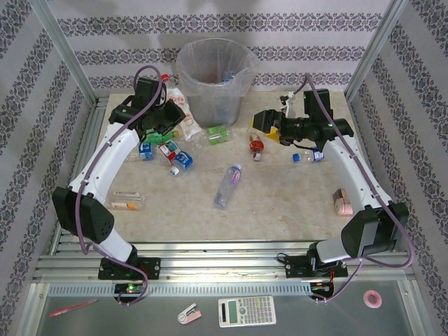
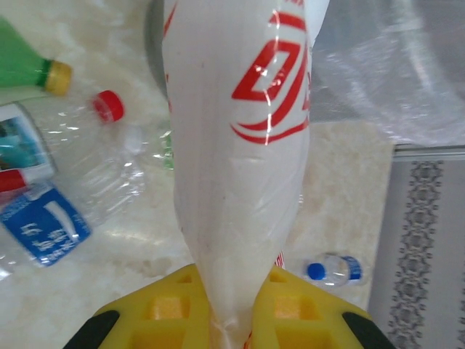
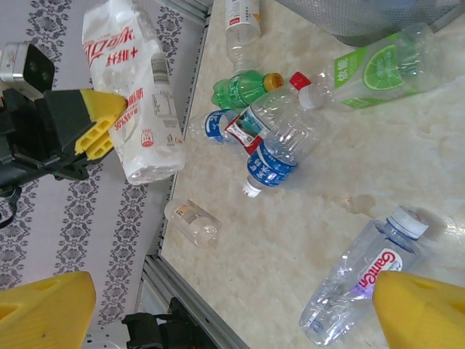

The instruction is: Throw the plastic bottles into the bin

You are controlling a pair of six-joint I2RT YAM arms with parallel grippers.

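Left of the bin (image 1: 204, 98), the left claw (image 2: 232, 313) is clamped on a white-labelled bottle (image 2: 240, 145) with red lettering. Its yellow fingers (image 2: 171, 305) squeeze the bottle around its middle and hold it up off the table (image 1: 280, 203), close to the bin's wall.

The right claw (image 1: 262, 120) hangs over the table to the right of the bin, its jaws wide apart and gripping nothing. A red-capped bottle (image 1: 257, 147) lies just below it.

The other bottles lie loose on the table. A cluster of blue- and red-labelled bottles (image 1: 166, 152) sits under the left arm. A green-labelled bottle (image 1: 217, 133) lies on its side in front of the bin. A long clear bottle (image 1: 227, 185) rests near the middle of the table. A small blue-capped bottle (image 1: 308, 157) lies under the right arm. The bin stands upright at the far edge, lined with a clear bag.
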